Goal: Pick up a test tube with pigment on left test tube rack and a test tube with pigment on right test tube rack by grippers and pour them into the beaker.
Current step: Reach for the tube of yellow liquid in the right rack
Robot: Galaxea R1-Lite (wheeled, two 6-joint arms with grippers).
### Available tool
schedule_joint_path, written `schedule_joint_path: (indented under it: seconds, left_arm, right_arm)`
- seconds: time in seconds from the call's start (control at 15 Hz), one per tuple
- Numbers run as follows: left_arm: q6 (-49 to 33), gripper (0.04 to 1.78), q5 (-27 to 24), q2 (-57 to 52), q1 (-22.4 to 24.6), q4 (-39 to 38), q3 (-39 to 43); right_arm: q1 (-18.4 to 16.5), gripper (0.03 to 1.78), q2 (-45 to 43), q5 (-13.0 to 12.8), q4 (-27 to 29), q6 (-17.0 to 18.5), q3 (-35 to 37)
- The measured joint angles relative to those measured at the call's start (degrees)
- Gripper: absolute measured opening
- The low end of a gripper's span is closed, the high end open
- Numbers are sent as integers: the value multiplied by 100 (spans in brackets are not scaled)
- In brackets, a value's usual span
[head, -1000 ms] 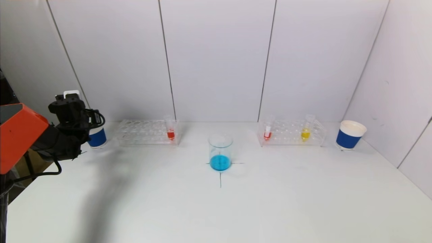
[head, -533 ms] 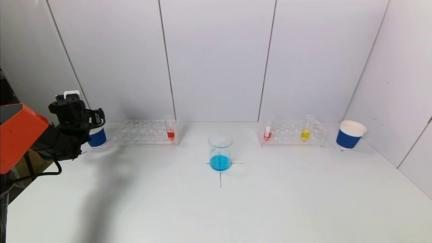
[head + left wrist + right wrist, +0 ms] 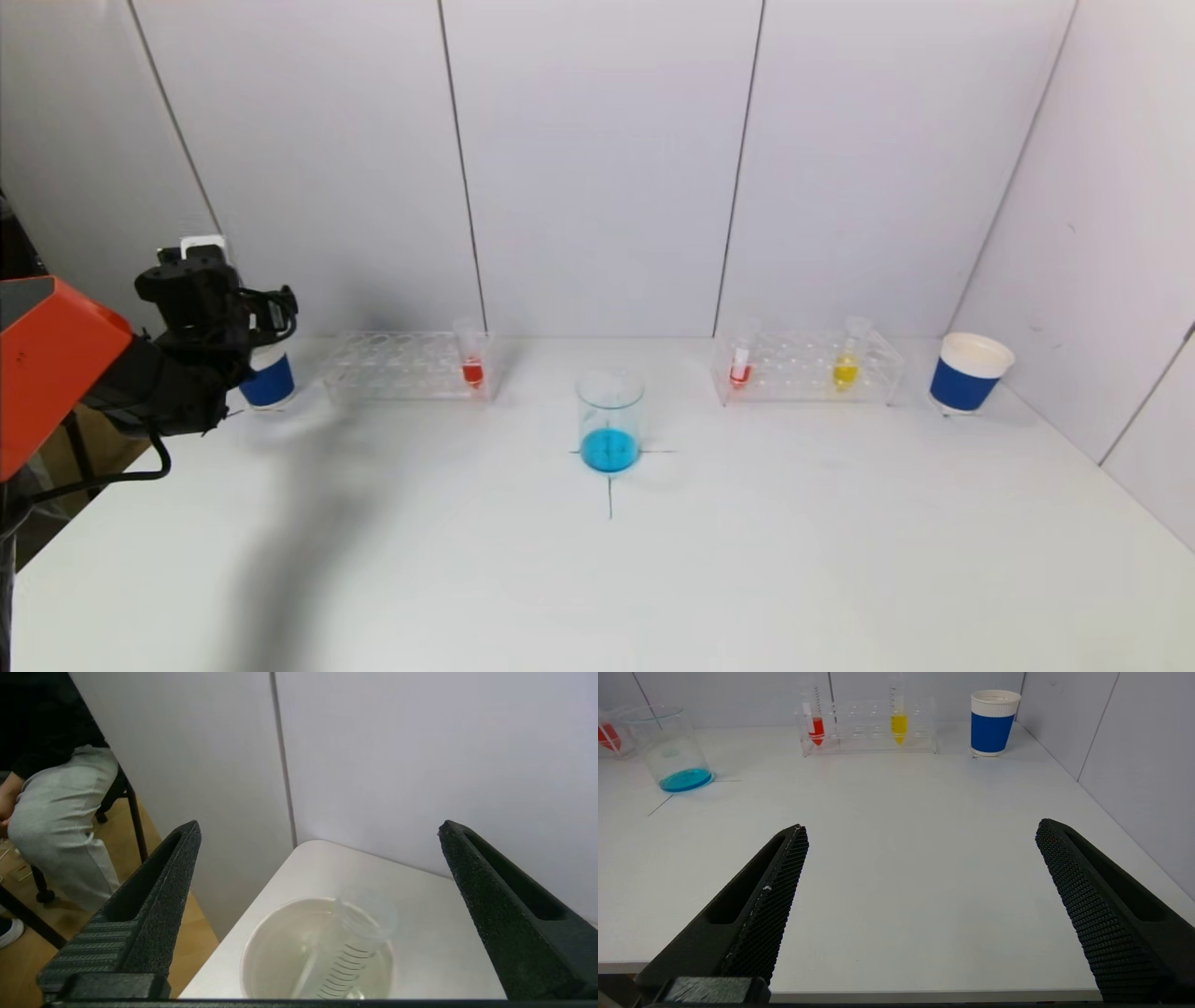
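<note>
The white table is carrying everything. The left test tube rack is sitting at eleven o'clock from the beaker, holding one red tube; the right test tube rack is sitting at one o'clock, holding a red tube and a yellow tube. The left gripper is hovering wide open over the left blue cup, an empty tube lying inside. The right gripper is waiting at the near table edge, spread open.
</note>
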Motion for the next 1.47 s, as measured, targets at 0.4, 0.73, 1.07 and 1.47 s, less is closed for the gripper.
schedule_joint_path:
  seconds: [0.4, 0.73, 1.07, 1.47]
  left_arm:
    - [134, 177, -855, -1151, -308, 34, 764]
    - [171, 178, -934, -2595, -1014, 240, 1965]
    - [702, 177, -761, -4081, -1440, 382, 3305]
    - [1336, 177, 469, -5804, -1479, 378, 4586]
  right_arm:
    - [0, 177, 0, 0, 2, 0, 0]
    - [0, 177, 0, 0, 0, 0, 0]
    - [0, 177, 0, 0, 0, 0, 0]
    - [0, 177, 0, 0, 0, 0, 0]
